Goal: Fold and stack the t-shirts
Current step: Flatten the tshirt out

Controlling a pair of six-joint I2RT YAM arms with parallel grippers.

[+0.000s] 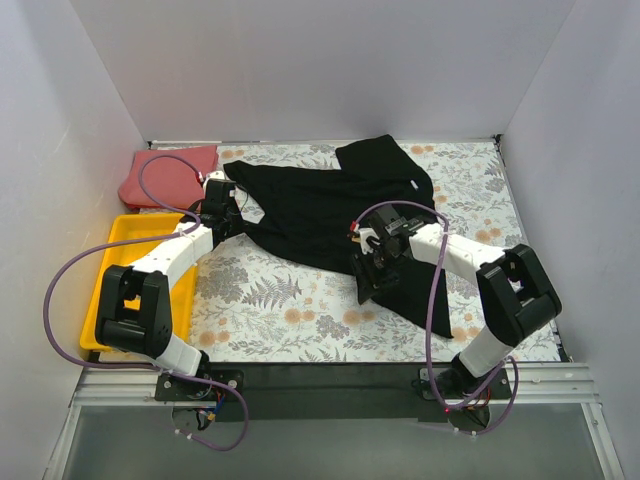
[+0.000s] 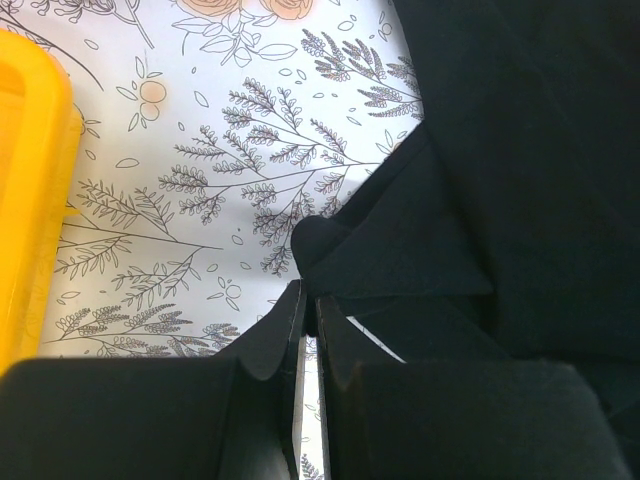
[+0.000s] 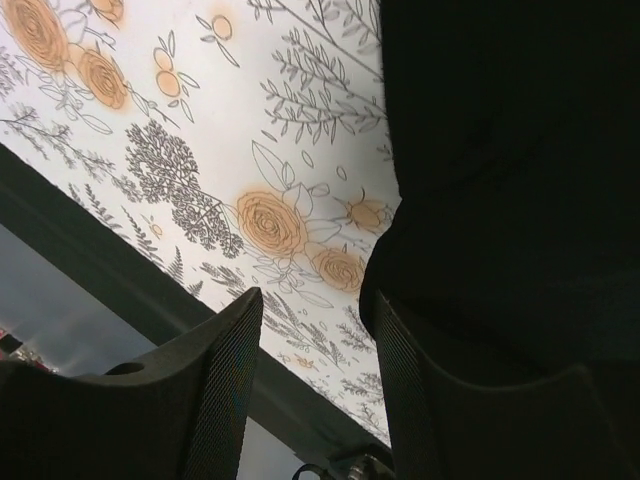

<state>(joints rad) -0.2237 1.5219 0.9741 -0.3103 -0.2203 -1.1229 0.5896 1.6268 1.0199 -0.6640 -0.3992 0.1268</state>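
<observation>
The black t-shirt (image 1: 320,205) lies spread and rumpled on the floral cloth, running from back centre to front right. The coral-red t-shirt (image 1: 165,175) lies folded at the back left corner. My left gripper (image 1: 222,214) is at the black shirt's left edge. In the left wrist view the left gripper (image 2: 310,297) is shut, pinching a fold of the black shirt (image 2: 520,150) at its tips. My right gripper (image 1: 371,274) is at the shirt's near edge. In the right wrist view the right gripper (image 3: 315,305) is open, with the black shirt (image 3: 510,150) beside its right finger.
A yellow plastic tray (image 1: 112,262) stands at the left edge and also shows in the left wrist view (image 2: 30,180). The floral cloth (image 1: 280,300) covers the table. White walls close in the back and both sides. A dark strip runs along the front edge.
</observation>
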